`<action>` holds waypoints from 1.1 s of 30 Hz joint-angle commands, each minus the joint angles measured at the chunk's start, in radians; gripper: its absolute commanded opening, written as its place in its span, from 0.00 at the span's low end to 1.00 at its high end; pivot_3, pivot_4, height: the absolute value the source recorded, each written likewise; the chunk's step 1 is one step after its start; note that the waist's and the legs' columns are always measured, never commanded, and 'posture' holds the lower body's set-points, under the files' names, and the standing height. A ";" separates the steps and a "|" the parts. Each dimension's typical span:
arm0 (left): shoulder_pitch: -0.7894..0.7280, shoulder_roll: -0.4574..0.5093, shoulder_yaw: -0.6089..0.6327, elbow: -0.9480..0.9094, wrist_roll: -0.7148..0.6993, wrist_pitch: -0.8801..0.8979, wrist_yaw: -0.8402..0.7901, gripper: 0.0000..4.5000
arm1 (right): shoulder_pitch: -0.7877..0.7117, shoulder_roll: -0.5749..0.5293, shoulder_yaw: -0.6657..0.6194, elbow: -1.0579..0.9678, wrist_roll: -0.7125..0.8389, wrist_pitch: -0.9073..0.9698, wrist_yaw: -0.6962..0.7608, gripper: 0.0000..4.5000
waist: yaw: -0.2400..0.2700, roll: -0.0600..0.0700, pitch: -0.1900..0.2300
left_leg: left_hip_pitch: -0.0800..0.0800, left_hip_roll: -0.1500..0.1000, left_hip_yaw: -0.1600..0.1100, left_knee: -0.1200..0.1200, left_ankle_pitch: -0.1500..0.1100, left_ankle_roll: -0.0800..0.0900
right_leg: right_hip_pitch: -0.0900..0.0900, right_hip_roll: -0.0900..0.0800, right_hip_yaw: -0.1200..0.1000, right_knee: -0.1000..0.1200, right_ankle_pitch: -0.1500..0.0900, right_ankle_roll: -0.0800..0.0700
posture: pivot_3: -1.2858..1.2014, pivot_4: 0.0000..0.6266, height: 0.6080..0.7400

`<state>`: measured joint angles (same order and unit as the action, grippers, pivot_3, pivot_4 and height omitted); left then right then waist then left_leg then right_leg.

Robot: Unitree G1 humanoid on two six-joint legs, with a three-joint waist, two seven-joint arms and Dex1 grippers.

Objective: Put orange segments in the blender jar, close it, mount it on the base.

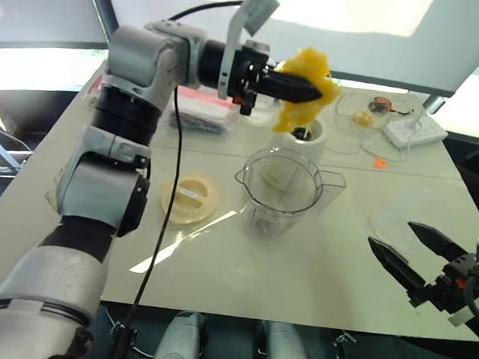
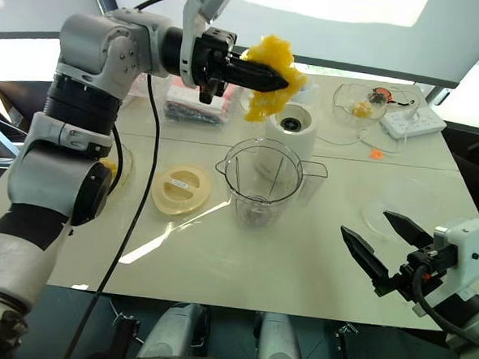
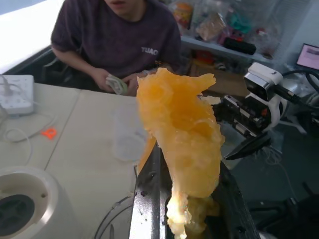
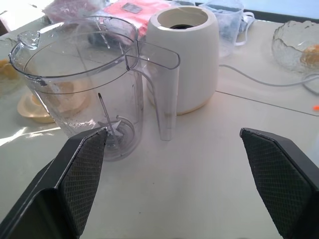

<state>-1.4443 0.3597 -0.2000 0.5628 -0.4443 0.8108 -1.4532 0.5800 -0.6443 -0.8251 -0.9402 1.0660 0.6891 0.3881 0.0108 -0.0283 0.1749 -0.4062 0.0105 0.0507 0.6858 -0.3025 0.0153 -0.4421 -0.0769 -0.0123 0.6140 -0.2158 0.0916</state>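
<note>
— Nearest to us is the right gripper (image 2: pixel 388 252), low at the near right edge of the table (image 1: pixel 315 274), its two black fingers spread wide and holding nothing.

— And the left one?

— The left gripper (image 1: pixel 306 89) is raised over the far side of the table, pointing level toward the robot's right, clamped on a clump of orange segments (image 1: pixel 304 90). The pulp bulges over the fingertips and hangs down below them.

— Where does the blender jar sit from there?

— The blender jar (image 1: pixel 281 190) stands upright and empty at mid-table, mouth up, blades visible at the bottom, handle toward the right arm. It lies below the held fruit and nearer the robot; what sits under the clump now is more the base (image 1: pixel 300 138), just behind the jar. So, as I judge it, the left arm has to draw back toward the robot and lower before letting go — otherwise the fruit could land on the base.

— The rest?

— A pale, glossy tabletop with glare. A pale-yellow lid (image 1: pixel 189 198) lies flat beside the jar, a glass bowl (image 1: pixel 373 114) and a white power strip (image 1: pixel 413 129) at the far right. A seated person (image 3: pixel 119 40) is at the right end of the table.
</note>
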 commanded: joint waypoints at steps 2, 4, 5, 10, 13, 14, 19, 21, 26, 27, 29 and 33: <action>0.062 0.009 -0.104 -0.067 0.068 -0.073 -0.075 0.01 | 0.018 0.022 0.012 -0.059 0.017 -0.046 -0.056 1.00 | 0.001 0.002 -0.001 | 0.001 0.001 0.000 0.000 0.000 0.000 | 0.001 0.000 0.001 0.000 0.000 0.000 | 0.52 0.24 1.00; 0.091 0.004 -0.138 -0.079 0.095 -0.103 -0.084 0.01 | 0.025 0.026 0.027 -0.067 0.013 -0.056 -0.071 1.00 | 0.002 0.002 -0.001 | 0.001 0.001 0.000 0.000 0.000 0.000 | 0.001 0.000 0.001 0.000 0.000 0.000 | 0.52 0.24 1.00; 0.104 0.001 -0.154 -0.082 0.113 -0.121 -0.083 0.01 | 0.027 0.027 0.032 -0.070 0.012 -0.060 -0.077 1.00 | 0.002 0.002 -0.001 | 0.000 0.001 0.000 0.000 0.000 0.000 | 0.001 0.000 0.001 0.000 0.000 0.000 | 0.52 0.24 1.00; 0.152 -0.018 -0.200 -0.063 0.189 -0.214 -0.056 0.14 | 0.043 0.027 0.039 -0.067 0.007 -0.086 -0.087 1.00 | 0.004 0.002 -0.001 | 0.000 0.000 0.000 0.001 0.000 0.000 | 0.001 -0.001 0.001 -0.001 0.000 0.000 | 0.52 0.24 1.00; 0.162 -0.029 -0.185 -0.060 0.195 -0.235 -0.058 0.41 | 0.048 0.023 0.046 -0.066 0.006 -0.096 -0.092 1.00 | 0.003 0.002 -0.001 | 0.000 0.000 0.000 0.001 0.000 0.000 | 0.001 -0.001 0.001 -0.001 0.000 0.000 | 0.52 0.24 1.00; 0.164 -0.029 -0.179 -0.067 0.193 -0.239 -0.063 0.54 | 0.049 0.022 0.048 -0.065 0.005 -0.098 -0.092 1.00 | 0.003 0.002 -0.001 | 0.000 0.000 0.000 0.001 0.000 0.000 | 0.001 -0.001 0.001 -0.001 0.000 0.000 | 0.52 0.24 1.00; 0.155 -0.031 -0.147 -0.057 0.190 -0.275 -0.054 0.84 | 0.047 0.015 0.071 -0.050 -0.010 -0.104 -0.087 1.00 | 0.002 0.003 -0.001 | 0.000 0.000 0.000 0.001 0.000 0.000 | 0.001 -0.001 0.001 0.000 0.000 0.000 | 0.52 0.24 1.00; 0.151 -0.025 -0.124 -0.058 0.179 -0.284 -0.054 0.84 | 0.046 0.015 0.076 -0.042 -0.017 -0.108 -0.082 1.00 | 0.002 0.003 -0.001 | 0.000 0.001 0.000 0.001 0.000 0.000 | 0.001 -0.001 0.001 0.000 0.000 0.000 | 0.52 0.24 1.00; 0.127 -0.030 0.055 -0.062 0.080 -0.254 0.040 0.84 | 0.092 0.070 0.067 -0.029 -0.049 -0.131 -0.087 1.00 | 0.003 0.003 -0.001 | 0.000 0.001 0.000 0.002 0.000 0.000 | 0.001 0.000 0.001 0.001 0.000 0.000 | 0.52 0.24 1.00; 0.129 -0.030 0.091 -0.074 0.054 -0.236 0.059 0.84 | 0.109 0.093 0.066 -0.024 -0.066 -0.143 -0.087 1.00 | 0.003 0.003 -0.001 | 0.000 0.001 -0.001 0.002 0.000 0.000 | 0.001 0.000 0.001 0.001 0.000 0.000 | 0.52 0.24 1.00; 0.153 -0.016 0.143 -0.132 0.002 -0.133 0.104 0.84 | 0.147 0.161 0.078 0.022 -0.149 -0.177 -0.099 1.00 | 0.003 0.003 -0.001 | 0.000 0.001 -0.001 0.002 0.000 0.000 | 0.001 0.000 0.001 0.001 0.000 0.001 | 0.52 0.24 1.00; 0.247 0.015 0.204 -0.315 -0.084 -0.037 0.158 0.84 | 0.162 0.278 0.126 0.141 -0.352 -0.267 -0.146 1.00 | 0.002 0.004 -0.002 | 0.000 0.001 0.000 0.002 0.000 0.000 | 0.002 -0.001 0.001 0.000 0.001 0.004 | 0.52 0.24 1.00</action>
<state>-1.2232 0.3637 -0.0333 0.3454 -0.4718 0.7383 -1.3122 0.7405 -0.3908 -0.7109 -0.8457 0.8178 0.4816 0.2697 0.0124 -0.0242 0.1728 -0.4055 0.0115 0.0506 0.6876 -0.3025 0.0154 -0.4400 -0.0781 -0.0112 0.6142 -0.2157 0.0941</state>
